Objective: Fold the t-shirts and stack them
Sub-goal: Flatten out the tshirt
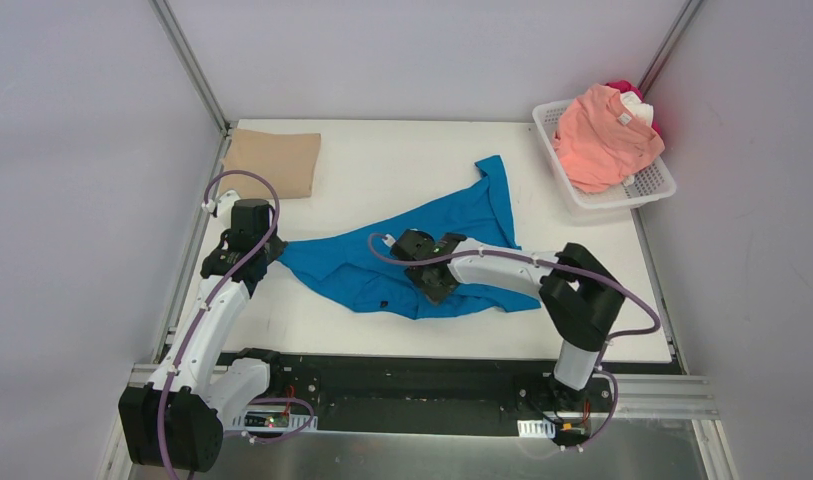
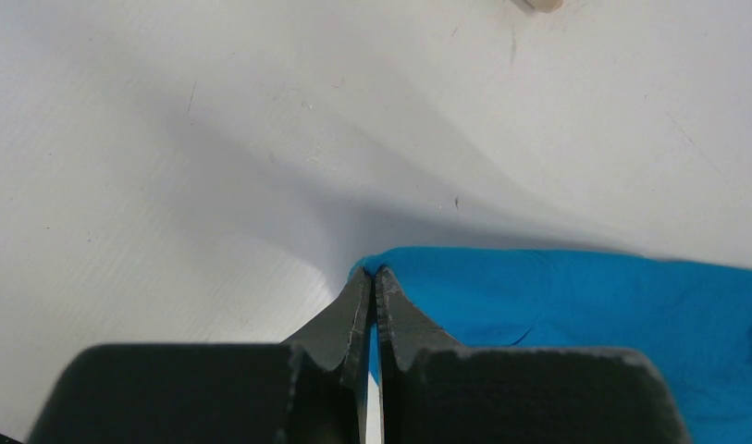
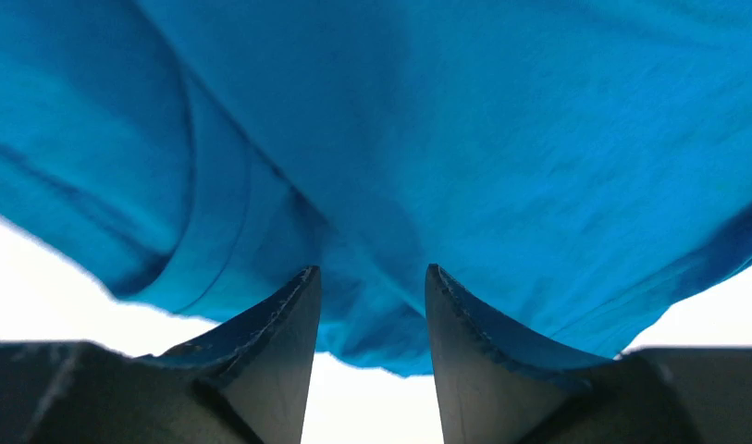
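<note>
now, your bright blue t-shirt (image 1: pixel 452 225) lies spread and rumpled across the middle of the white table (image 1: pixel 402 160). it runs in a slanted band from the near left toward the far right, where one corner comes to a point. your left gripper (image 2: pixel 374 274) is at the shirt's left tip. its two fingers are pressed together with a sliver of blue cloth pinched between them, so it is clamped on the bright blue t-shirt. the cloth trails off to the right of those fingers, and bare table lies ahead of them. your right gripper (image 3: pixel 372 277) sits over the near middle of the same shirt, its arm reaching in from the right. its fingers stand apart, with the shirt's near edge and a fold lying in the gap between them; nothing shows them squeezing the cloth. a tan t-shirt (image 1: pixel 274 160) rests folded flat in the far left corner of the table, well apart from the blue one. at the far right corner, a white lattice basket (image 1: pixel 622 196) holds a salmon-pink t-shirt (image 1: pixel 607 140) heaped on top, with a bit of white cloth (image 1: pixel 634 103) and red cloth (image 1: pixel 622 88) showing behind it.
</note>
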Robot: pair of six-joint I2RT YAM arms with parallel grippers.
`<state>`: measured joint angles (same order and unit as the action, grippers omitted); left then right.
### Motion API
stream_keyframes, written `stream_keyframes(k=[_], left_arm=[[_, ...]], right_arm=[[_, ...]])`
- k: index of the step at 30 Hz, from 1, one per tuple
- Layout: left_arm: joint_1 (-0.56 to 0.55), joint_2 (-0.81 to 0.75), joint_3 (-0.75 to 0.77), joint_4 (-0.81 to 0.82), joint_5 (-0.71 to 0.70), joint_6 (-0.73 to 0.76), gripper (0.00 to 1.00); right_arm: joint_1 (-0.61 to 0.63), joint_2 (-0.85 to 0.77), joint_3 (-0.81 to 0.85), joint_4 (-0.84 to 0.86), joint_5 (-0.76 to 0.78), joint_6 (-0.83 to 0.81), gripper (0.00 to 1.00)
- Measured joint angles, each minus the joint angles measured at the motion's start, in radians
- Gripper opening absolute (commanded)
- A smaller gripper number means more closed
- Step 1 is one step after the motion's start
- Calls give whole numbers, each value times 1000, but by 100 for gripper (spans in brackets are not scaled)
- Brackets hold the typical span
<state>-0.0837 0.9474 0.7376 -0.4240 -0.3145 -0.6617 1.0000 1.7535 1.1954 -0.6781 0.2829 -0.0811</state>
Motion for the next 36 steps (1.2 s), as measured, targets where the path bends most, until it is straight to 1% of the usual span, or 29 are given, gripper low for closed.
stream_keyframes(k=[3, 9, 19, 27, 31, 34, 36], left_arm=[[0, 0, 0, 0, 0, 0, 0], [0, 0, 0, 0, 0, 0, 0], [0, 0, 0, -1, -1, 0, 0], [0, 0, 0, -4, -27, 0, 0], [0, 0, 0, -10, -50, 0, 0], [0, 0, 2, -23, -76, 0, 0], [1, 3, 13, -43, -108, 0, 0]], right_arm=[[-2, 52, 1, 24, 58, -10, 48], [-25, 51, -41, 42, 148, -10, 48], [-134, -26, -154, 23, 281, 10, 47], [-151, -126, -187, 18, 335, 53, 47], [-177, -145, -197, 13, 343, 66, 47], [-183, -146, -197, 11, 330, 70, 47], [-182, -148, -197, 11, 284, 70, 47]])
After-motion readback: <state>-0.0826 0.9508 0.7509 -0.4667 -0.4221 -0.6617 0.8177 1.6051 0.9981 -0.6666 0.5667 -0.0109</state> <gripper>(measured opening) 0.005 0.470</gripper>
